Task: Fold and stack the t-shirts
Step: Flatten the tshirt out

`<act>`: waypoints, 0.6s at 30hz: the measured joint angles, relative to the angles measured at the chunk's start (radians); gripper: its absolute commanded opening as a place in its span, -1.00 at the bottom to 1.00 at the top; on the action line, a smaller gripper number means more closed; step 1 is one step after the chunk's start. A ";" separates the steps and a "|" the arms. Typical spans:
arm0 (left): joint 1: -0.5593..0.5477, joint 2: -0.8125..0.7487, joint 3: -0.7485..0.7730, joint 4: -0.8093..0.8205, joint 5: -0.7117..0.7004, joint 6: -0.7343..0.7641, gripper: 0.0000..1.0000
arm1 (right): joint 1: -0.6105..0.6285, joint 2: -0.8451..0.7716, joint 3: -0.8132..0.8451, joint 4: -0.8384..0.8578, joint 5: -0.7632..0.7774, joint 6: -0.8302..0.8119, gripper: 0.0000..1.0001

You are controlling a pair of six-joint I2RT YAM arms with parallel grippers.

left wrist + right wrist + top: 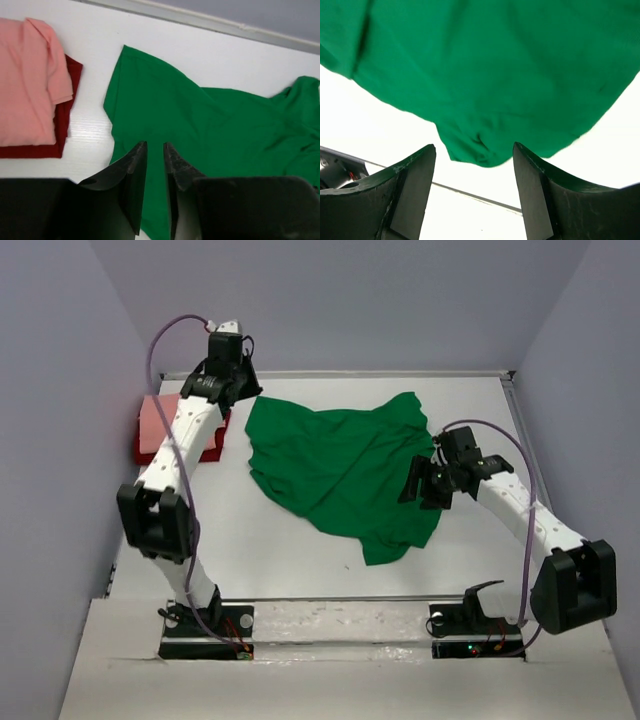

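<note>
A bright green t-shirt (340,465) lies crumpled and unfolded in the middle of the table (290,560). At the far left a folded salmon pink t-shirt (160,418) rests on a folded dark red one (215,447). My left gripper (240,390) hovers over the green shirt's far left corner. In the left wrist view its jaws (155,146) stand a narrow gap apart, with only green cloth (210,130) below them. My right gripper (422,488) is at the shirt's right edge. There the jaws (473,146) are wide open and empty, with the green hem (495,75) just beyond.
The pink shirt (25,85) and the dark red shirt (65,125) lie close to the left wall. A raised rim (400,373) runs along the table's far edge. The arm bases (200,625) sit on the near edge.
</note>
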 measured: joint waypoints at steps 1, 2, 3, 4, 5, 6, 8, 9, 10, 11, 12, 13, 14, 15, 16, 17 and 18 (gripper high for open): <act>-0.009 -0.069 -0.029 -0.006 -0.011 0.003 -0.51 | 0.000 -0.023 -0.042 -0.002 -0.008 0.007 0.36; -0.011 -0.165 -0.079 0.003 -0.030 0.006 -0.53 | 0.000 -0.040 -0.074 0.000 -0.015 0.012 0.35; -0.008 -0.212 -0.106 0.009 -0.044 0.008 -0.54 | 0.000 -0.056 -0.106 0.006 -0.023 0.020 0.36; -0.001 -0.276 -0.149 0.014 -0.060 0.013 -0.54 | 0.000 -0.066 -0.126 0.007 -0.025 0.026 0.37; 0.004 -0.321 -0.185 0.016 -0.066 0.014 -0.53 | 0.000 -0.077 -0.145 0.006 -0.027 0.033 0.37; 0.012 -0.367 -0.219 0.017 -0.066 0.014 -0.40 | 0.000 -0.097 -0.169 0.011 -0.027 0.038 0.37; 0.025 -0.433 -0.297 0.032 -0.048 0.016 -0.34 | 0.000 -0.144 -0.196 0.003 -0.027 0.047 0.37; 0.025 -0.455 -0.336 0.043 -0.022 0.012 -0.32 | 0.000 -0.154 -0.198 0.002 -0.029 0.049 0.37; 0.023 -0.473 -0.387 0.064 0.015 0.008 -0.31 | 0.000 -0.173 -0.200 0.004 -0.035 0.052 0.37; 0.016 -0.487 -0.429 0.075 0.033 0.006 -0.31 | 0.002 -0.182 -0.200 0.006 -0.037 0.056 0.37; 0.006 -0.497 -0.464 0.078 0.047 0.005 -0.32 | 0.005 -0.187 -0.200 0.006 -0.038 0.061 0.37; -0.011 -0.501 -0.498 0.074 0.056 0.003 -0.32 | 0.009 -0.188 -0.200 0.006 -0.037 0.064 0.36; -0.028 -0.502 -0.518 0.070 0.060 0.003 -0.32 | 0.014 -0.188 -0.200 0.005 -0.033 0.069 0.35; -0.048 -0.502 -0.534 0.069 0.061 0.003 -0.30 | 0.027 -0.189 -0.201 0.005 -0.025 0.080 0.26; -0.072 -0.502 -0.555 0.066 0.060 0.003 -0.30 | 0.034 -0.190 -0.202 0.005 -0.023 0.085 0.20; -0.089 -0.505 -0.566 0.064 0.061 0.003 -0.30 | 0.048 -0.193 -0.204 0.005 -0.019 0.095 0.18; -0.099 -0.509 -0.576 0.063 0.063 0.003 -0.29 | 0.068 -0.200 -0.211 0.006 -0.018 0.111 0.17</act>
